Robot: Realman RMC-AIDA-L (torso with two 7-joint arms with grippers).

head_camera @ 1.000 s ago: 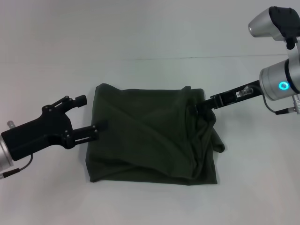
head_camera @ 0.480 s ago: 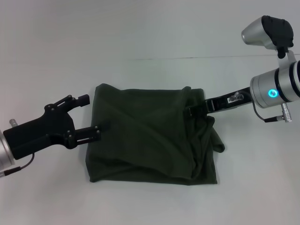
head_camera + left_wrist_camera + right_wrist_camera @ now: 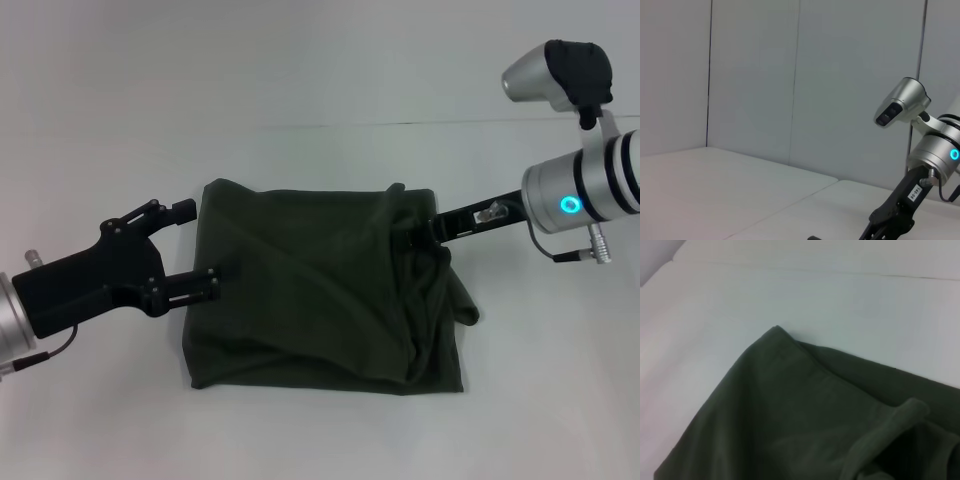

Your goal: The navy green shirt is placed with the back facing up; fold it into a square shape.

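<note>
Since a second ago the right arm has swung its silver wrist inward and lower, while the left gripper (image 3: 197,247) has edged slightly toward the shirt (image 3: 320,295); the cloth itself lies as before. It is a dark olive-green shirt folded into a rough rectangle in the middle of the table (image 3: 320,80), smooth over its left and centre with one diagonal crease, bunched into thick rumpled folds along its right side, where a flap spills outward. No lettering shows on the shirt. The left gripper stands open at the shirt's left edge, its lower finger hovering above the cloth, nothing clasped. The right gripper (image 3: 418,232) is buried in the folds at the upper right corner; whether its fingers pinch the cloth cannot be told. The right wrist view shows only a folded corner of the shirt (image 3: 805,415). The table is plain white; pale grey panelled walls (image 3: 765,75) stand behind.
</note>
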